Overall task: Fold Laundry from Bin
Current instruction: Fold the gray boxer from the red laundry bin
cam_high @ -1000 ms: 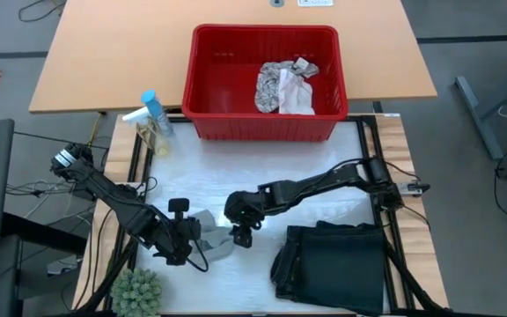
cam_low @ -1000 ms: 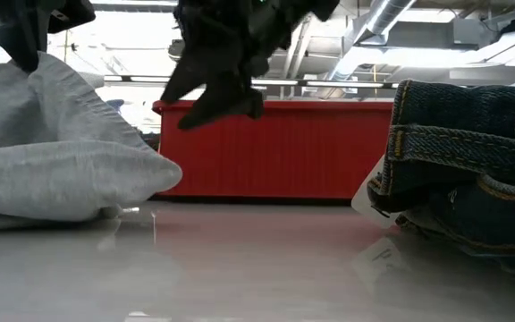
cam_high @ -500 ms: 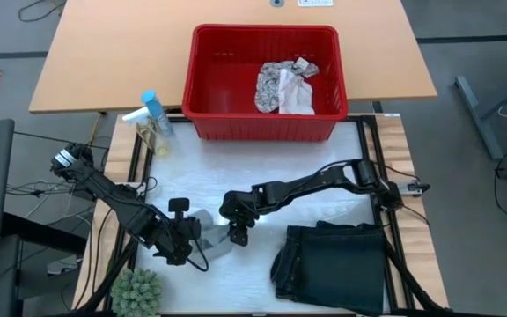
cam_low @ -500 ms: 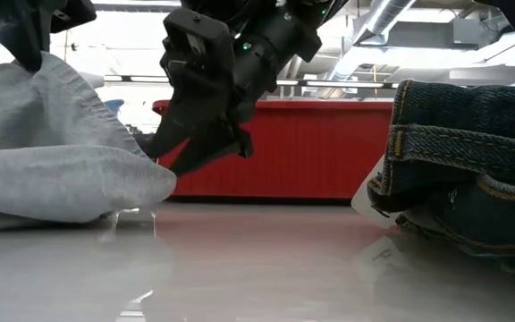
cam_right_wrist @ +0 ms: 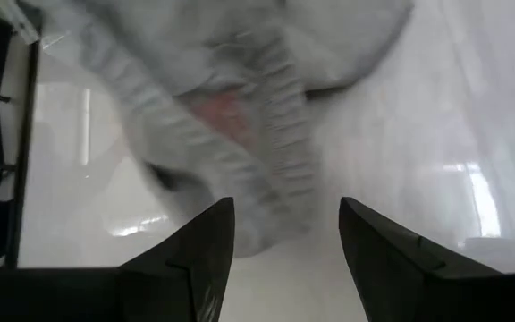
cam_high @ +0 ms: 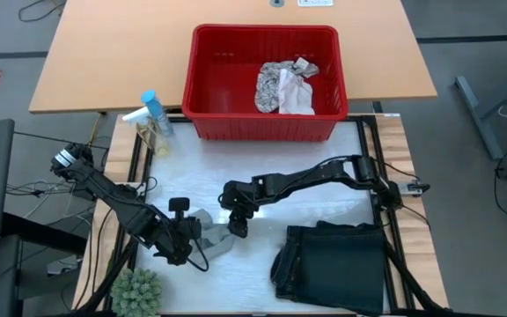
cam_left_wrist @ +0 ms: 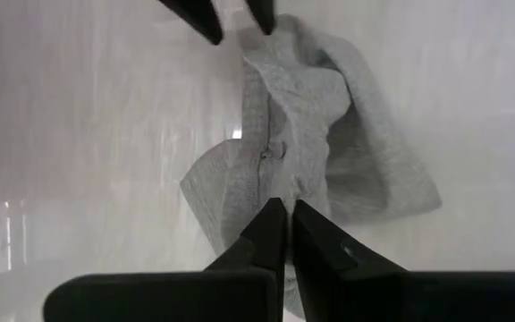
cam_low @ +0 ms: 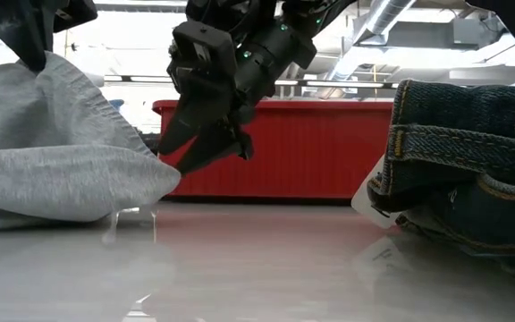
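Observation:
A small plain grey cloth [cam_high: 211, 236] lies bunched on the white table top at the near left, and my left gripper [cam_left_wrist: 286, 213] is shut on it. One part of it is drawn up into a peak [cam_low: 47, 76]. My right gripper [cam_high: 234, 227] stands open, slanting down at the cloth's right end [cam_low: 155, 170], with the cloth just ahead of its fingers [cam_right_wrist: 240, 134]. The red bin [cam_high: 264, 114] stands at the far side with a leaf-patterned cloth [cam_high: 284, 86] inside. A dark folded garment [cam_high: 333, 264] lies at the near right. My left gripper pinches a raised fold of the grey cloth [cam_left_wrist: 280, 183] between its two shut fingers, coming from above and slanting down. The pinched part stands up as a peak, and the rest of the cloth lies slack on the table. I cannot tell whether my right gripper touches the cloth's end.
A spray bottle [cam_high: 152, 119] stands at the table's far left corner. A small green plant [cam_high: 137, 292] sits at the near left corner. Bare white table top [cam_high: 262, 167] lies between the bin and the grippers.
My right gripper has sunk toward the table and gone slightly toward the table's far edge, closing in on the grey cloth's right end. It has stayed open. The cloth and my left gripper have kept still.

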`<state>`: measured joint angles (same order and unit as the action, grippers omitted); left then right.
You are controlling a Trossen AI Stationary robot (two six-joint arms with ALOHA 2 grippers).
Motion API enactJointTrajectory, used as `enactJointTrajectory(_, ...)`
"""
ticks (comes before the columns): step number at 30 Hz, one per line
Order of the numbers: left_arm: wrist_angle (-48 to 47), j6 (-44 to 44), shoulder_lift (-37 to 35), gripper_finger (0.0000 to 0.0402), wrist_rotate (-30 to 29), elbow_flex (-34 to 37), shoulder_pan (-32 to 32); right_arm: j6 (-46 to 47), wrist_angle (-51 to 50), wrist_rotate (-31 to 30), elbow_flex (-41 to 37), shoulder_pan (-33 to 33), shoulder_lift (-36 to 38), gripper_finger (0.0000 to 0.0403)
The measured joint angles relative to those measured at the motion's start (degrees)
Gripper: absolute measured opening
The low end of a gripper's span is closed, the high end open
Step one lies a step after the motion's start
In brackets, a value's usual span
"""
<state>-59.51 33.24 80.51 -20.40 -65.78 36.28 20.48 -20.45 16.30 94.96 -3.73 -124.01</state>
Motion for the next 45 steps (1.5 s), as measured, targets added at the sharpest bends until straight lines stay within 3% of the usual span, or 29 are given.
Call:
enactJointTrajectory(9,0.05,-0.47,0.00,0.0002,-1.13,0.02,0.01,-2.88,0.62,0.63,0.00,0.54,0.00,0.0227)
enactJointTrajectory(25,0.08,-0.83,0.01,0.0002,-1.29,0.05,-0.01,-1.00,5.02,7.83,0.17,1.28,-4.57,0.0221)
enactJointTrajectory(29,0.09,-0.90,0.02,0.0002,-1.71,0.07,0.01,-1.00,4.85,9.36,0.17,1.37,-4.68,0.0166)
enactJointTrajectory(34,0.19,-0.90,0.02,0.0002,-2.88,0.07,-0.01,-2.41,6.40,9.72,0.17,1.09,-4.74,0.0034)
enactJointTrajectory(35,0.23,-0.97,0.02,0.0002,-2.91,0.07,0.00,-2.43,6.72,9.72,0.17,1.09,-4.73,0.0024)
enactJointTrajectory(39,0.09,-0.86,0.02,0.0002,-2.80,0.07,-0.01,-0.32,5.14,7.47,0.15,1.14,-3.38,0.0023)
enactJointTrajectory(45,-1.54,1.24,0.00,0.0002,-2.18,-1.50,-1.43,1.85,-4.11,-1.86,0.17,1.14,4.61,0.0023)
